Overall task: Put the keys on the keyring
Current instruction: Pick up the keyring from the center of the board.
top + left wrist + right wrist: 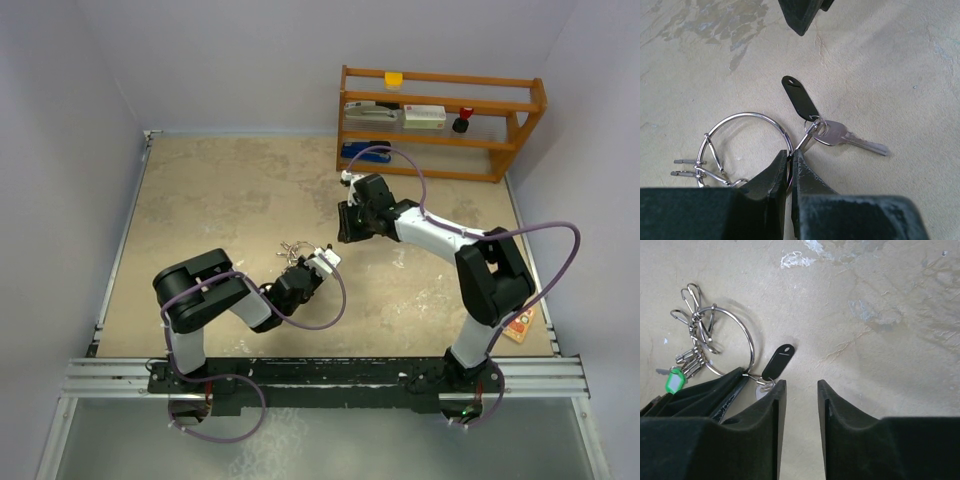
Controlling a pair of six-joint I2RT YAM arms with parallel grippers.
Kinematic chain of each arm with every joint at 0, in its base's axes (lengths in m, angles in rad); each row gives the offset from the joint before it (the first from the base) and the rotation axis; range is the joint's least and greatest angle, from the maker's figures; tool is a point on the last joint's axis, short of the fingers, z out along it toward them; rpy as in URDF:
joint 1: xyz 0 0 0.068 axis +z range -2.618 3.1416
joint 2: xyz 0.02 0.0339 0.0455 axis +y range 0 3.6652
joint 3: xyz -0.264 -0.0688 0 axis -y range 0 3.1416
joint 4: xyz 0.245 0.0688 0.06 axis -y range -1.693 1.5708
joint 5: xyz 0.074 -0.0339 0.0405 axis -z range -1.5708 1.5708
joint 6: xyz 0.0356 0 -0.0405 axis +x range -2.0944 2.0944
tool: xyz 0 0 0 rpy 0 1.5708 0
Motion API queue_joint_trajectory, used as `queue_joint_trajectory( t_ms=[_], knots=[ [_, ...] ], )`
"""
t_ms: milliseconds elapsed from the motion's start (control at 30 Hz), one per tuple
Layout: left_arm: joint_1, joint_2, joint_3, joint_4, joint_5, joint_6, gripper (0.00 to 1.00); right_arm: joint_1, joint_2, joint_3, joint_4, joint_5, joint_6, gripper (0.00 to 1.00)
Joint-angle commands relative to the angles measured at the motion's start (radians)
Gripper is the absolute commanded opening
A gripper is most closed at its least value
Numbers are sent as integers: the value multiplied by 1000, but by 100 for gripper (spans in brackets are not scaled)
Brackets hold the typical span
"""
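The keyring (747, 116) lies flat on the table, and my left gripper (791, 155) is shut on its wire at the near side. A silver key (852, 139) with a black tag (800, 97) hangs from a small clip beside the pinch point. In the right wrist view the keyring (749, 342) carries several snap clips (696, 300), small keys (687, 359) and one with a green head (674, 382). My right gripper (801, 386) stands open just right of the black tag (779, 361), nothing between its fingers. From above, the keys (296, 246) sit between both grippers.
A wooden shelf (440, 120) with small items stands at the back right of the table. An orange object (520, 325) lies near the right edge. My left gripper's fingers (715, 396) cross the lower left of the right wrist view.
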State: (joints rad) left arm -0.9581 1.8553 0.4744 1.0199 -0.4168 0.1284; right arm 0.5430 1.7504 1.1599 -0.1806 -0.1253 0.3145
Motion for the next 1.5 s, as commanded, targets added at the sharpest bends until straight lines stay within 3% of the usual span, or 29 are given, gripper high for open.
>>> queue_joint_trajectory(
  t_ms=[0,233,400,633,1467],
  knots=[
    [-5,40,-5,-149,23,-36,0,4,2,24,28,-20,40,36],
    [-6,39,0,-154,29,-40,0,11,30,66,-17,-4,139,37],
    [-6,47,5,-154,32,-45,0,23,50,100,-55,8,173,49],
    [-5,45,9,-156,33,-47,0,49,89,165,-120,11,190,53],
    [-6,58,19,-156,35,-51,0,80,219,261,-227,16,200,53]
  ],
)
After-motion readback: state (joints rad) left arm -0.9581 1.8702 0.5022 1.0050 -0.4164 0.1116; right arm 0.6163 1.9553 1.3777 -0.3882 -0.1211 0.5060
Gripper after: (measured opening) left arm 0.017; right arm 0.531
